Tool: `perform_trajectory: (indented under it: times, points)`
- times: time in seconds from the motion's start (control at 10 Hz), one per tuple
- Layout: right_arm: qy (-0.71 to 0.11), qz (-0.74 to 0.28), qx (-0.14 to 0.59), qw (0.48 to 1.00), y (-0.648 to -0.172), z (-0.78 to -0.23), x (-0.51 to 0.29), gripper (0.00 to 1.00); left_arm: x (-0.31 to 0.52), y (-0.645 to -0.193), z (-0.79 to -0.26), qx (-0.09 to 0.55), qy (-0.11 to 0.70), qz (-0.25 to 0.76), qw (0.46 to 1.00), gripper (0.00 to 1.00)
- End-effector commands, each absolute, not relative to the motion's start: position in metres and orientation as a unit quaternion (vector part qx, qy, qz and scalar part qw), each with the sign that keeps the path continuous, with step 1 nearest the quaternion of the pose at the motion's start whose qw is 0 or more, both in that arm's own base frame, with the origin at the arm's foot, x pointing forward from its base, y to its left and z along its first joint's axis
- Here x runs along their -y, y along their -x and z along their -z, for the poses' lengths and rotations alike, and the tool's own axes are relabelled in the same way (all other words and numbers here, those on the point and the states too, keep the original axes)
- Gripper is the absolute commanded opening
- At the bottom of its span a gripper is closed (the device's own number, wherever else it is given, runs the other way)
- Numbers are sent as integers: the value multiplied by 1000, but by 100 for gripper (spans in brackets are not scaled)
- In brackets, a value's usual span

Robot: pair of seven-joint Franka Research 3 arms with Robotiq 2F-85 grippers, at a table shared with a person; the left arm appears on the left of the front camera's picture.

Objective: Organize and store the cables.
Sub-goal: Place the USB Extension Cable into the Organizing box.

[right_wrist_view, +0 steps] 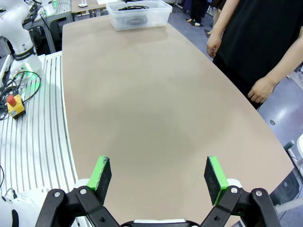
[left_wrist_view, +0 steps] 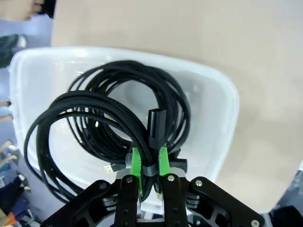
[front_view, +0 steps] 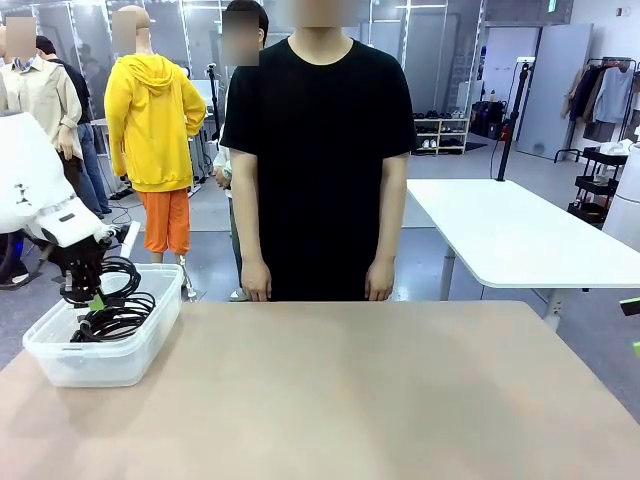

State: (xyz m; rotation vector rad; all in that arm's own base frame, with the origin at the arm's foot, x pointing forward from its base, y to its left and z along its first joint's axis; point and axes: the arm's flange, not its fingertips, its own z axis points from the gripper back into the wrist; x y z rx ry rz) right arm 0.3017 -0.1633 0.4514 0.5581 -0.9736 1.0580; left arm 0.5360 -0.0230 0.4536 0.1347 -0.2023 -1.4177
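Note:
A clear plastic bin [front_view: 105,345] stands at the table's left edge with black coiled cables [front_view: 115,318] inside. My left gripper [front_view: 92,297] hangs over the bin, shut on a thick braided black cable coil [left_wrist_view: 90,118] just below its chunky plug [left_wrist_view: 156,124]. The coil dangles above other coils in the bin [left_wrist_view: 208,94]. My right gripper [right_wrist_view: 158,175] is open over bare tabletop, nothing between its green pads [right_wrist_view: 100,171]. The bin [right_wrist_view: 138,13] sits far across the table in the right wrist view.
A person in a black T-shirt [front_view: 318,150] stands at the far edge, hands [front_view: 256,282] hanging at the sides. The brown tabletop [front_view: 380,390] stretches right of the bin. A white table [front_view: 510,230] stands behind at right.

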Motion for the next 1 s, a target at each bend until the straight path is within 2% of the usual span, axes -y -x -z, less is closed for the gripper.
perform_trajectory:
  times: [0.0, 0.2, 0.3, 0.4, 0.5, 0.7, 0.9]
  points:
    - [-249, -483, 449, 710, -304, -451, 164, 100, 26, -565, -442, 90, -42, 646, 757, 16]
    - [-249, -483, 449, 710, -304, -451, 164, 100, 26, -574, -422, 71, -20, 644, 762, 16]
    - [-249, -483, 449, 710, -304, -451, 164, 100, 26, -575, -419, 73, -15, 645, 760, 44]
    - [-249, -483, 449, 710, -304, -451, 164, 100, 27, -572, -421, 74, -13, 646, 760, 53]
    - [-249, -483, 449, 710, -304, -451, 164, 100, 29, -570, -423, 70, -13, 646, 760, 81]
    - [-249, -483, 449, 710, -304, -451, 164, 100, 32, -565, -431, 75, -14, 644, 761, 100]
    - [-249, -483, 449, 710, -304, -451, 164, 100, 31, -559, -438, 78, -5, 629, 773, 100]
